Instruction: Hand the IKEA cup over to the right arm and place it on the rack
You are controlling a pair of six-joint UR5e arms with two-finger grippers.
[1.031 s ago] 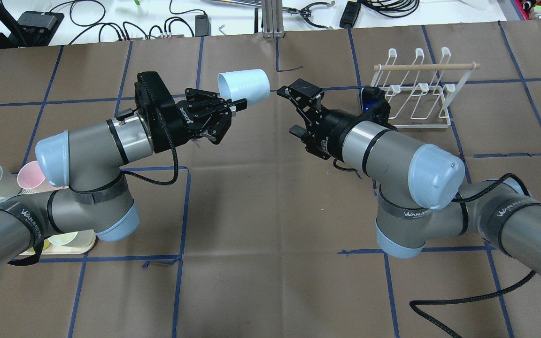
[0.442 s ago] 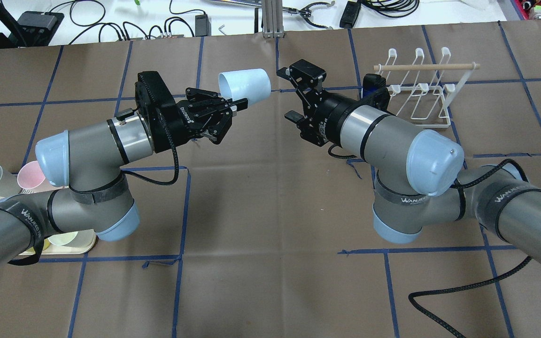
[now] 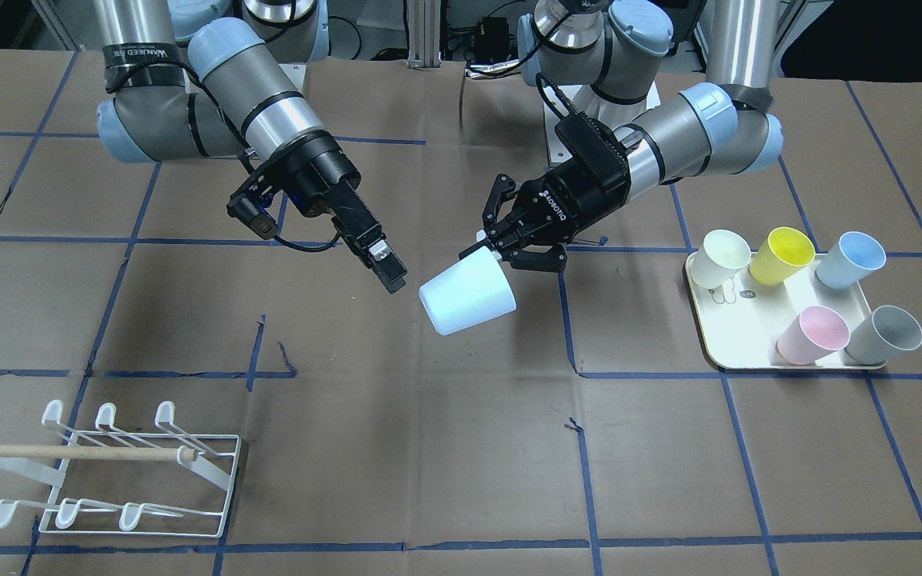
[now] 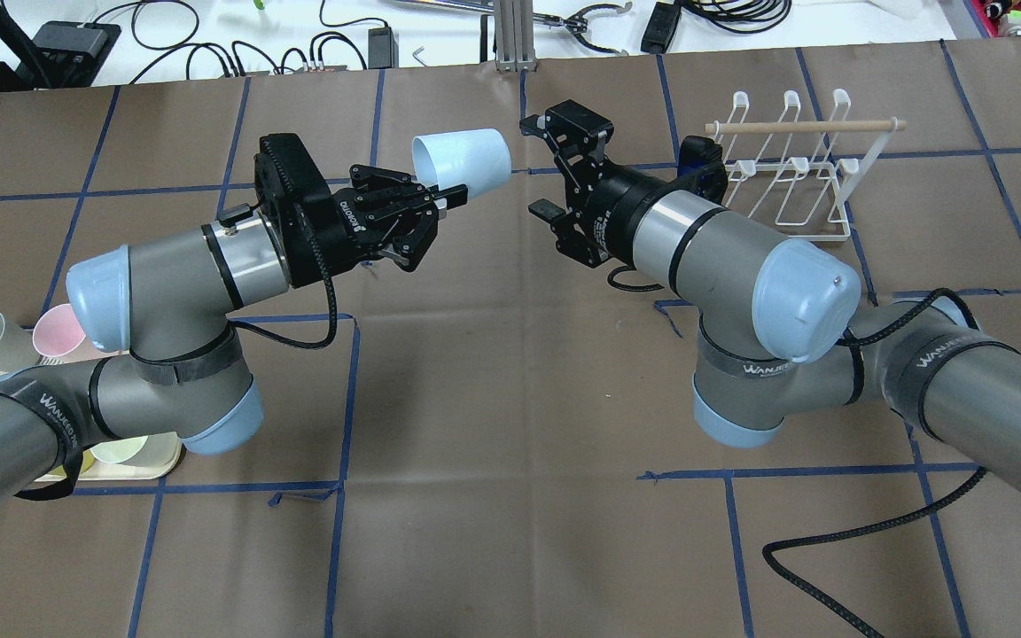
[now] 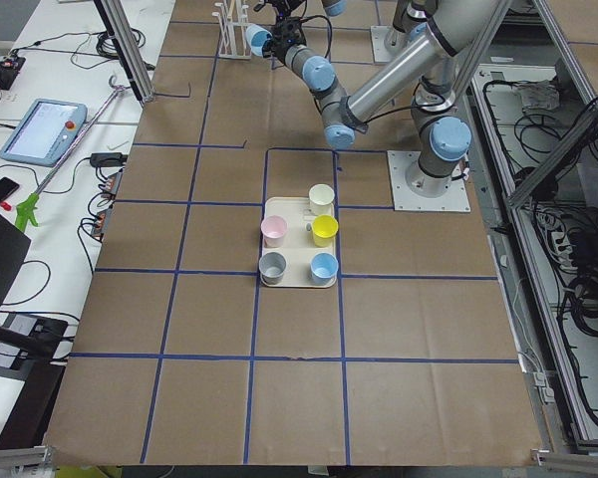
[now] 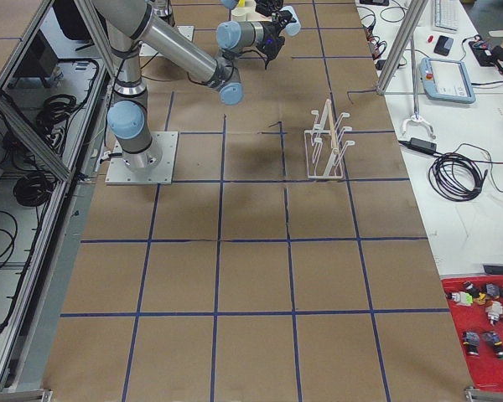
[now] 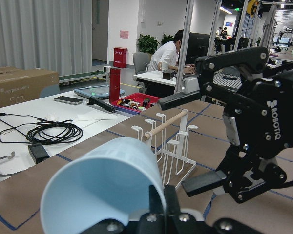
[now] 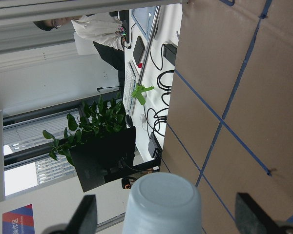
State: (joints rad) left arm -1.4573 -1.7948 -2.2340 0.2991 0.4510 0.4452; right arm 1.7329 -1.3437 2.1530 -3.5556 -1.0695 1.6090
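The right arm (image 4: 723, 257) has swung toward the left arm (image 4: 174, 275); the white rack (image 4: 803, 127) stands farther out on its side. A pale blue cup (image 4: 462, 159) hangs midair, pinched at its rim by the left gripper (image 4: 448, 197). The right gripper (image 4: 533, 167), spread wide, now faces its base; handover looks close.

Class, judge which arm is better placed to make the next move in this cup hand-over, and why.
Likely right. The right gripper is open, facing the base of the pale-blue cup without touching it; the left gripper is shut on its rim. The rack stands on the right arm's side.
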